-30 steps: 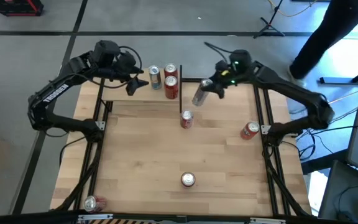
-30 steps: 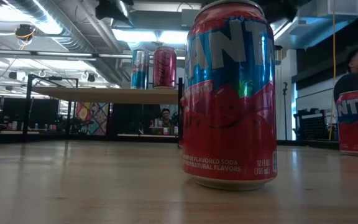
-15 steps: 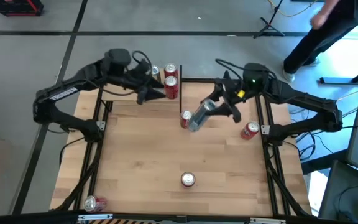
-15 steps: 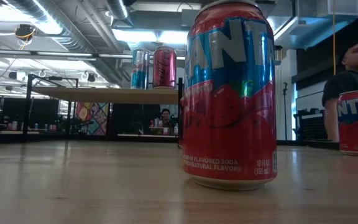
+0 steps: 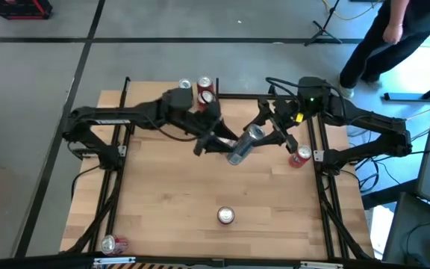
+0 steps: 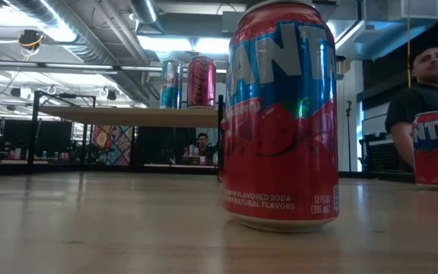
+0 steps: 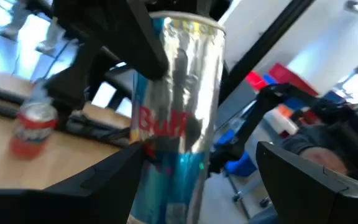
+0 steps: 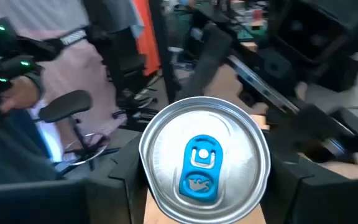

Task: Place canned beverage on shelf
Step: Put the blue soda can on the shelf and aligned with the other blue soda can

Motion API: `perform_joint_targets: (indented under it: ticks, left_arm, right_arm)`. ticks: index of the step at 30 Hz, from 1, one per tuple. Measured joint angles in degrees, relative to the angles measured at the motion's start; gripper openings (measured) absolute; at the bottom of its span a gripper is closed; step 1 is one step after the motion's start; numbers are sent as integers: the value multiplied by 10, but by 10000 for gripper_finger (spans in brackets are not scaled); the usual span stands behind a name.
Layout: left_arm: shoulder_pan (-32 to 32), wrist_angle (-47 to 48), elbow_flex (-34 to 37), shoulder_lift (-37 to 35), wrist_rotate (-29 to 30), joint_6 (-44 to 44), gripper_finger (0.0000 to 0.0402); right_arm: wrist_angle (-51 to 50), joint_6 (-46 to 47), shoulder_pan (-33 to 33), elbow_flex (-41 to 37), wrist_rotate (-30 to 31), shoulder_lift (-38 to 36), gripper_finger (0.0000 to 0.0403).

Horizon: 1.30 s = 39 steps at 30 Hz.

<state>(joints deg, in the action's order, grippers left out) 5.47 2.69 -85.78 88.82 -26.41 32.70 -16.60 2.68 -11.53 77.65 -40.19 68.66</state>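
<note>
Silver-and-blue slim can point(image 5: 242, 145): clamped crosswise in right gripper point(image 5: 263, 136), fingers part-closed on its upper body, lid toward that wrist's camera point(image 8: 204, 159), blue pull-tab showing. Held tilted, clear of the tabletop point(image 5: 170, 194), over mid-table.

Left gripper point(image 5: 216, 142): just beside the can's lower end, jaws spread wide, one dark finger point(image 7: 104, 180) on each flank of the can body point(image 7: 176, 112). Contact not determinable; no grip visible.

Behind the left gripper, far edge of table: shelf point(image 5: 163, 104), light-wood board on thin black uprights, seen raised in the low view point(image 6: 128, 116). On it, three cans near its right-hand end: one silver-topped point(image 5: 184, 86), two red point(image 5: 205, 91); two of them visible from table level point(image 6: 188, 82).

Just outside the right gripper, toward the table's right edge: red can point(image 5: 299, 156), standing upright.

Nearer the front edge, well apart from both grippers: red can upright point(image 5: 225, 217), filling the low view point(image 6: 281, 114). Further red can at front left corner, standing upright.

Beyond the table, behind the right arm: person in dark clothing point(image 5: 394, 37), standing.
</note>
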Motion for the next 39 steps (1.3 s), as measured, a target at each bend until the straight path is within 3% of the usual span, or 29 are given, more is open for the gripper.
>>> perform_joint_targets:
  ticks: [9, 21, 24, 28, 31, 35, 39]
  left_arm:
    - [-12, -24, 0, 36, 29, -5, 306]
    - [-13, -60, 0, 42, -30, -4, 303]
    - [-13, -61, 0, 42, -27, -6, 283]
    - [-13, -51, 0, 42, -28, -20, 228]
    - [-12, -45, 0, 39, -32, -25, 191]
    - [-12, 10, 0, 17, 31, -46, 191]
    - [-20, 95, 0, -14, 216, -85, 191]
  right_arm:
    - [5, -1, -1, 0, -41, 9, 202]
    - [65, -2, -1, 0, -74, 45, 202]
    - [90, -2, -1, 0, -73, 51, 202]
    - [93, -2, -1, 0, -67, 54, 206]
    - [94, -1, 0, 0, -58, 53, 254]
    - [21, 30, -19, 7, -19, 27, 335]
    - [-131, 31, -37, 22, 82, -7, 382]
